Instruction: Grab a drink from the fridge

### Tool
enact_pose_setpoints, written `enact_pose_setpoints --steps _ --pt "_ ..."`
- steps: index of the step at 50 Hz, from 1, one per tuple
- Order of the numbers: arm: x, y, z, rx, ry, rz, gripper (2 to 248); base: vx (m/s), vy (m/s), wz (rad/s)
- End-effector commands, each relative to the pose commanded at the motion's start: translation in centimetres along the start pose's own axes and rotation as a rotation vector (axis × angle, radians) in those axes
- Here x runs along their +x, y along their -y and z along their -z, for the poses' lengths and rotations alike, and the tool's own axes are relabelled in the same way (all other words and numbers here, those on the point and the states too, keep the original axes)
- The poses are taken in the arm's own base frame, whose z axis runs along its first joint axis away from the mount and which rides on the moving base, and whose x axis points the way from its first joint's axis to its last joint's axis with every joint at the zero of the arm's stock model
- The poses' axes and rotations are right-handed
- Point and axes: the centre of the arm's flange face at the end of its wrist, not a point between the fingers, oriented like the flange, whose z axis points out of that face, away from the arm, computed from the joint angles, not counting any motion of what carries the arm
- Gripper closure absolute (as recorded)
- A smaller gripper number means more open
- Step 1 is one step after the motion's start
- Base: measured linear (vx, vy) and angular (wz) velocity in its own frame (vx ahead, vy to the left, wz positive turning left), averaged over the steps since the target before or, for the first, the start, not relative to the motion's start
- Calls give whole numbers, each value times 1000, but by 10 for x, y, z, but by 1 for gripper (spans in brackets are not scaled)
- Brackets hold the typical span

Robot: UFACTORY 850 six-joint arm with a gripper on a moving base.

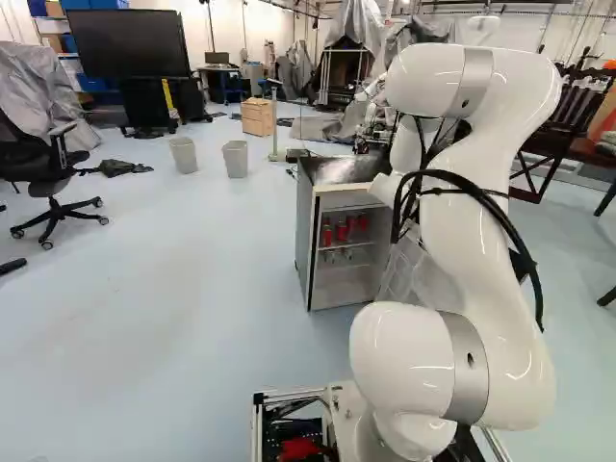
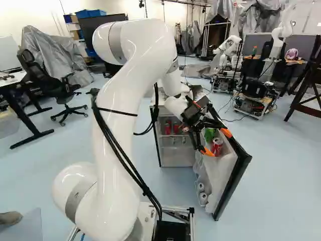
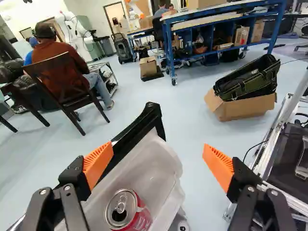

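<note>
In the right base view, left of the open fridge door (image 2: 223,173), the arm (image 2: 120,100) rises and bends toward it; the gripper (image 2: 216,142) slants down at its shelf, fingers spread. The red can (image 2: 216,146) stands there, long axis upright, top up.

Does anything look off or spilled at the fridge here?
The red can in the door shelf has a dark patch in its lid, as if already opened. I see no spill around it.

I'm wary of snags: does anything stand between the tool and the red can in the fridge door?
Nothing visible covers the red can; its top faces the open tool. The bin wall and black door edge flank it and might catch a finger.
</note>
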Motion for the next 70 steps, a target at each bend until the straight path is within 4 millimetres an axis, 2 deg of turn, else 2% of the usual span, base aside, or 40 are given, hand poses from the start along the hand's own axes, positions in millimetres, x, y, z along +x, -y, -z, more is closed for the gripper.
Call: enact_pose_setpoints --steps 13,25,43,70 --pt "0 17 -6 -16 5 -30 3 0 0 0" --pt "1 16 -6 -16 4 -28 3 0 0 0" --pt "2 -22 0 53 -17 51 3 0 0 0" --pt "8 -77 16 386 -59 230 3 0 0 0"
